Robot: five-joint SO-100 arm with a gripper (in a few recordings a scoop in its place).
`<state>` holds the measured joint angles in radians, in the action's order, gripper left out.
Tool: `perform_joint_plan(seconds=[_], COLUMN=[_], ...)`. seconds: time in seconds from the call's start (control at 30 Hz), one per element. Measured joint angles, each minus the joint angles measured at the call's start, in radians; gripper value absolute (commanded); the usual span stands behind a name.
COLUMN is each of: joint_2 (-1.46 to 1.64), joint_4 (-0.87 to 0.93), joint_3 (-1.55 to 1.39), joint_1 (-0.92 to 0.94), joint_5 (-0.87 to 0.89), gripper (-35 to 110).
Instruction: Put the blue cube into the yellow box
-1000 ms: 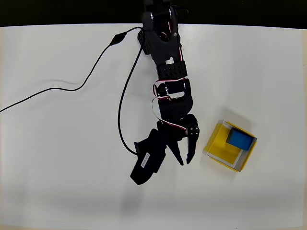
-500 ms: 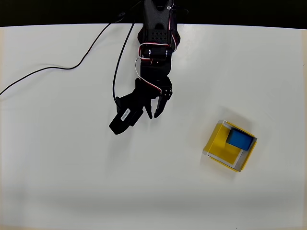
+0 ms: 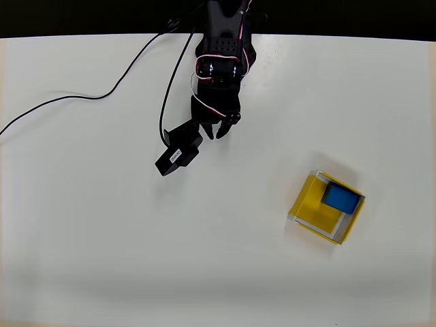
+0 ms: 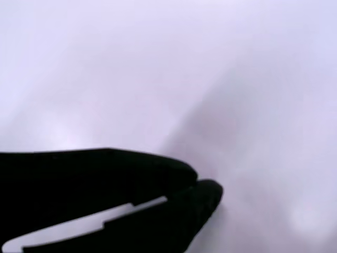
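Overhead view: one yellow box (image 3: 314,206), square, open-topped, bright yellow within, thin pale rim edges, set diagonally on the white table (image 3: 102,238), corners toward top, bottom, left and right of the picture; one blue cube (image 3: 340,198), solid, plain-faced, matte bright blue, lying inside the box against its upper-right walls, slightly oblong as seen, long axis running from upper left to lower right, parallel to the box's upper-right wall.

One black arm (image 3: 221,65), glossy moulded plastic with red-and-white wires looped at the joints, reaching down from the top edge; one gripper (image 3: 219,133) well apart from the box, up and to the left of it; fingertips drawn together, tips touching in the wrist view (image 4: 197,184), only a thin sliver of light farther back, nothing grasped; black camera block (image 3: 176,155) just beside the gripper on the left.

One thin black cable (image 3: 82,101) curving across the smooth, featureless table from the left edge to the arm's base.
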<state>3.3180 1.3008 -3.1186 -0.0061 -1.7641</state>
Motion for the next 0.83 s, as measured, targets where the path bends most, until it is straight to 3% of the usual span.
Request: perform_joint_plan(seconds=[0.2, 0.83], joint_2=[0.0, 0.0], joint_4=[0.04, 0.04], joint_3=[0.0, 0.0], joint_1=[0.0, 0.0], joint_5=[0.218, 0.244], gripper=[0, 0])
